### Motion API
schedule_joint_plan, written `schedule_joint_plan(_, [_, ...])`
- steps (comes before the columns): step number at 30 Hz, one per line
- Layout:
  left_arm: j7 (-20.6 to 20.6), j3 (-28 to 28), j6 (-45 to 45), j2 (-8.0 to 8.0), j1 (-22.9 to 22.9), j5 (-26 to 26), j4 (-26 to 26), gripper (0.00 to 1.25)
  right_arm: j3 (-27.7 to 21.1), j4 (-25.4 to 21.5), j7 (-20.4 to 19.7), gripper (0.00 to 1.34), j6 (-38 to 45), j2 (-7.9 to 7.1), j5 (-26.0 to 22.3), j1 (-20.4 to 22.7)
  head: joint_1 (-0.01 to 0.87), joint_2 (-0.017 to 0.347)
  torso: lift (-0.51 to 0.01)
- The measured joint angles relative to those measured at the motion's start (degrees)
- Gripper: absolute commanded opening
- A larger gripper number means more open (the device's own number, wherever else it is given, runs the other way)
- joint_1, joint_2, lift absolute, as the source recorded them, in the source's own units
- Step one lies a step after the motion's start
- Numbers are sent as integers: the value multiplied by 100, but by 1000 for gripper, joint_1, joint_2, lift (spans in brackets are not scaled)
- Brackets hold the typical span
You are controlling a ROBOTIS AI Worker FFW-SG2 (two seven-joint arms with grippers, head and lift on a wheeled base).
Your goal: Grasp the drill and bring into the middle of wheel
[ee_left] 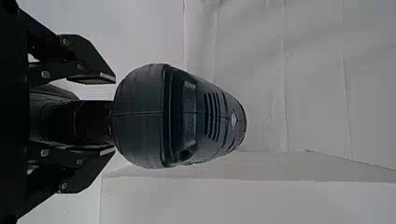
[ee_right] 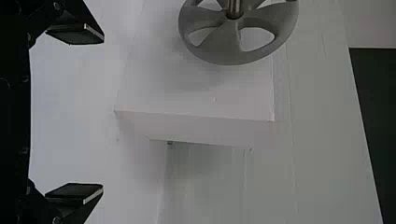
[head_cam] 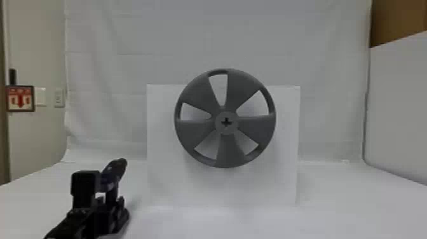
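One drill at left, well apart from one wheel, left gripper partly open, fingers either side of the drill's handle, right gripper wide open, empty

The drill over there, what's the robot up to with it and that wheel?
The robot's left gripper has its open fingers on either side of the handle of the drill, with a gap visible on one side, so it doesn't look clamped yet. The drill is to the left of the gray wheel, not at its middle. The right gripper is open and holds nothing.
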Motion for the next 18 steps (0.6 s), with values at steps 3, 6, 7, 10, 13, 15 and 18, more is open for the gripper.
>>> schedule_joint_plan(3, [13, -9, -40, 0, 0, 7, 7, 209, 0, 0, 0, 1166, 0, 5, 2, 0, 54, 31, -403])
schedule_joint_plan(6, [107, -39, -163, 0, 33, 18, 9, 86, -1, 0, 0, 1164, 0, 12, 7, 1, 54, 31, -403])
schedule_joint_plan(7, [139, -52, -195, 0, 43, 20, 9, 58, -2, 0, 0, 1166, 0, 12, 8, 1, 54, 31, -403])
schedule_joint_plan(10, [249, -82, -284, 0, 78, 51, 9, 48, -7, 0, 0, 1164, 0, 16, 10, 6, 54, 31, -403])
schedule_joint_plan(13, [356, -101, -380, 7, 119, 98, 9, 48, -12, 0, 0, 1164, 0, 19, 15, 11, 54, 31, -403])
schedule_joint_plan(15, [377, -112, -414, 13, 135, 116, 7, 48, -15, 0, 0, 1166, 0, 20, 17, 14, 54, 31, -403])
schedule_joint_plan(18, [379, -122, -436, 22, 150, 140, 1, 48, -17, 0, 0, 1164, 0, 21, 23, 17, 54, 31, -403])
